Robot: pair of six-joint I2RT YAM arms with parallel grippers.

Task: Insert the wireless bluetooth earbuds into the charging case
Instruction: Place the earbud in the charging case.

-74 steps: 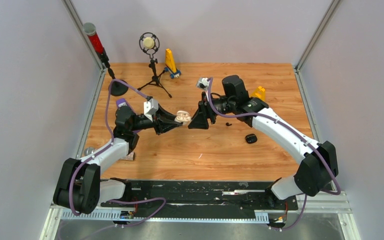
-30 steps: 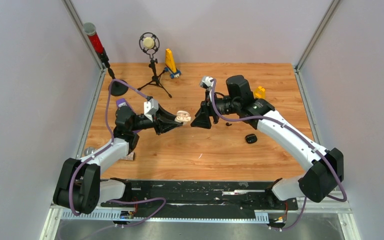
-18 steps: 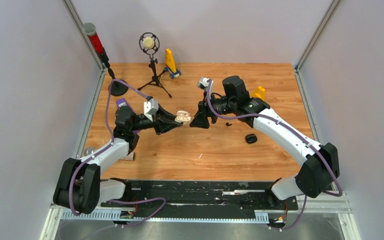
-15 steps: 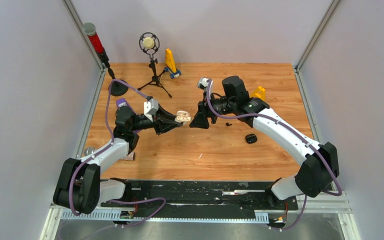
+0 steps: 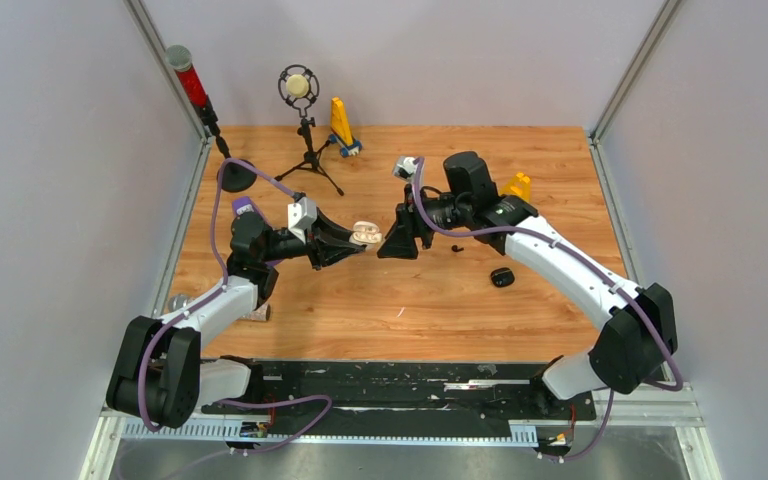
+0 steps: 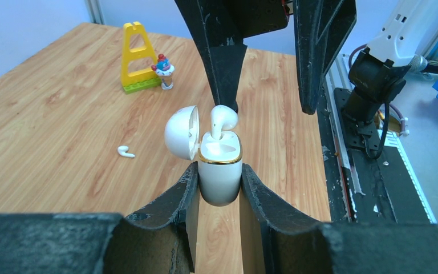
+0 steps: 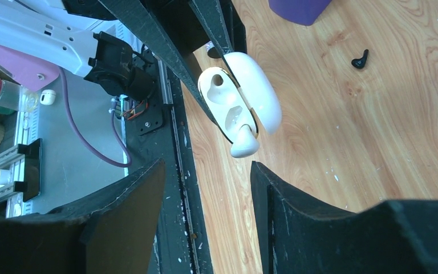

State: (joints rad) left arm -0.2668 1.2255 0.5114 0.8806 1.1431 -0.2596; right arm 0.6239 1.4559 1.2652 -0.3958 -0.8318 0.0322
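Note:
My left gripper [image 6: 219, 177] is shut on the body of a white charging case [image 6: 219, 171], holding it above the table with its lid [image 6: 182, 132] swung open. One white earbud [image 6: 223, 119] stands in a slot with its head sticking out above the gold rim. The same case [image 7: 239, 103] and earbud [image 7: 244, 142] show in the right wrist view. My right gripper [image 7: 207, 166] is open and holds nothing, its tips just short of the case [image 5: 365, 233]. A loose white earbud [image 6: 126, 151] and a black earbud [image 7: 360, 59] lie on the wood.
A closed black case [image 5: 502, 277] lies on the table right of centre. A yellow toy frame [image 6: 137, 57] stands behind the arms. A microphone on a tripod [image 5: 302, 120] is at the back left. A thin white sliver [image 5: 400, 312] lies near the front.
My right arm had drawn slightly away to the right a second ago and has come back left toward the case. The left arm and the case have stayed still.

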